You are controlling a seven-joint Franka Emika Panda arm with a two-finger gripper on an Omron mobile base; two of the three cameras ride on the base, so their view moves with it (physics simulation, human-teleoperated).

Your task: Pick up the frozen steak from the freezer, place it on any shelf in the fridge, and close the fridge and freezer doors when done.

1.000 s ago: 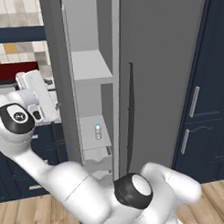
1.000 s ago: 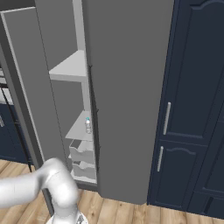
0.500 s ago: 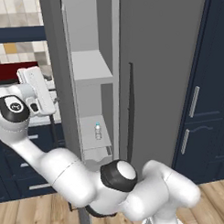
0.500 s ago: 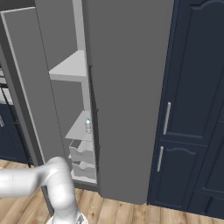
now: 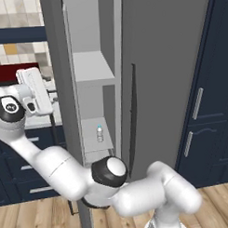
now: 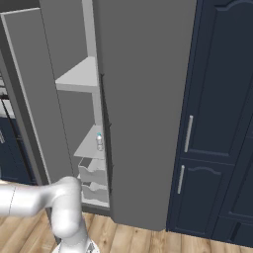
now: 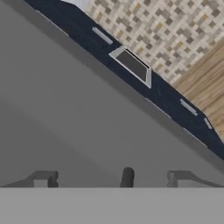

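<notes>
Your hand has swung further out left of the freezer door (image 5: 64,113); the gripper (image 7: 111,178) faces its grey panel, fingers spread, holding nothing.

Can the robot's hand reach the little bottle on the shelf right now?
Probably not. The hand sits outside the open freezer door, which stands between it and the bottle. It would have to swing round the door's edge first.

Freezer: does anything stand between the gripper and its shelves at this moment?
Yes. The open freezer door stands between them: the open gripper faces its grey panel up close, and the freezer shelves lie on the door's other side.
</notes>
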